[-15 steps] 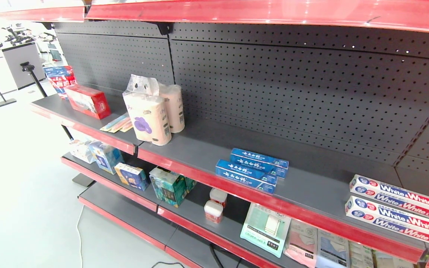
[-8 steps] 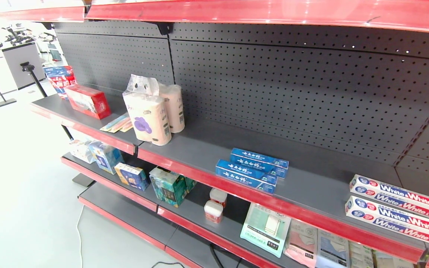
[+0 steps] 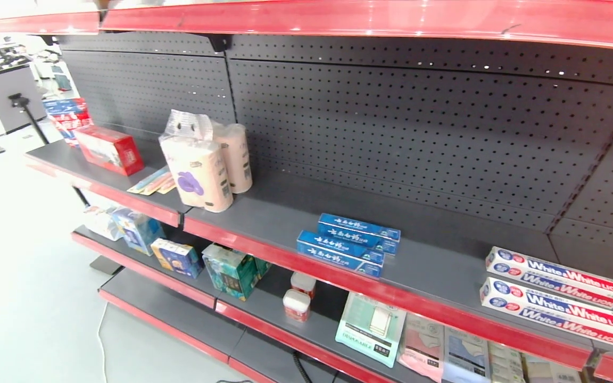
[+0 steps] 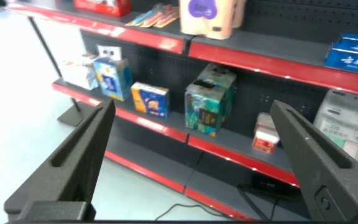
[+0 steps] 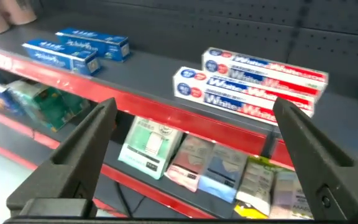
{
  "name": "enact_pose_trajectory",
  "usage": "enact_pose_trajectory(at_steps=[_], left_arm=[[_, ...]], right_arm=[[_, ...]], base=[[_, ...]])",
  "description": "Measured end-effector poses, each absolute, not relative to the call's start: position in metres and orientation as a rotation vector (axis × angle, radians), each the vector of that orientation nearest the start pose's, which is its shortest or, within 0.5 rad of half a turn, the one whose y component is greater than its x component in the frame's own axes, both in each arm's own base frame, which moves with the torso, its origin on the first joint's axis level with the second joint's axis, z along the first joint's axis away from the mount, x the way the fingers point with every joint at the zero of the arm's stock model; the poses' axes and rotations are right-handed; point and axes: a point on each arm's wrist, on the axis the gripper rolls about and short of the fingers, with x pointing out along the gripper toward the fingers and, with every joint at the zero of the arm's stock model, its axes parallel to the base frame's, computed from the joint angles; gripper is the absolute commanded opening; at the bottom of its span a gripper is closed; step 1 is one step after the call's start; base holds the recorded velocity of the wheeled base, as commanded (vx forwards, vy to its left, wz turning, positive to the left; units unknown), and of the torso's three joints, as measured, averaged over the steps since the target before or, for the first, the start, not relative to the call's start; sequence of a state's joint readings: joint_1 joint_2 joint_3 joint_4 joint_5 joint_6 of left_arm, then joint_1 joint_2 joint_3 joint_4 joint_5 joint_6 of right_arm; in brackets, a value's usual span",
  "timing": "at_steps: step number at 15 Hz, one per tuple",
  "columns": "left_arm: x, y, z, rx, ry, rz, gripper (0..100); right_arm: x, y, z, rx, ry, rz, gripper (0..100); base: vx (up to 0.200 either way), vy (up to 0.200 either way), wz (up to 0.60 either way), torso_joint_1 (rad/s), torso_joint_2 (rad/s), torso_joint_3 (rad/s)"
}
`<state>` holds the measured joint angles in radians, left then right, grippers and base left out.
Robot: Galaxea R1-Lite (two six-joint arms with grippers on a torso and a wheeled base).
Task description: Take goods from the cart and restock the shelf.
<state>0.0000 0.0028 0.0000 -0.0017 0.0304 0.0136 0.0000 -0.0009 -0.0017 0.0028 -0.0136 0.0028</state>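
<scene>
The shelf (image 3: 285,213), a grey board with a red front lip under a black pegboard back (image 3: 391,122), carries paper-roll packs (image 3: 200,170), two blue toothpaste boxes (image 3: 346,242) by its front edge and two white toothpaste boxes (image 3: 554,292) well to their right. Below, a lower tier (image 3: 272,299) holds small boxes and flat packets, and pale floor (image 3: 19,266) stretches off left. The left gripper (image 4: 191,107) and the right gripper (image 5: 194,102) face the shelving, fingers spread wide, holding nothing.
</scene>
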Motion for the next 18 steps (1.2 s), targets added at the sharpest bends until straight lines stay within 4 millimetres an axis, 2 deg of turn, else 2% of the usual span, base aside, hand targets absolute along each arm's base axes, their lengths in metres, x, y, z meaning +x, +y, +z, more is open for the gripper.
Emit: enact_pose_trajectory(at_steps=[10,18], left_arm=[[-0.0221,0.0007,0.0758,0.014,0.009,0.030,100],[-0.0213,0.0006,0.0760,0.013,0.020,0.028,100]], right_arm=[[-0.0230,-0.0003,0.0756,0.004,0.001,-0.014,100],[-0.0230,-0.0003,0.0756,0.003,0.001,-0.013,100]], base=[[0.000,0.000,-0.60,0.003,0.00,0.002],[0.000,0.000,0.00,0.000,0.00,0.000]])
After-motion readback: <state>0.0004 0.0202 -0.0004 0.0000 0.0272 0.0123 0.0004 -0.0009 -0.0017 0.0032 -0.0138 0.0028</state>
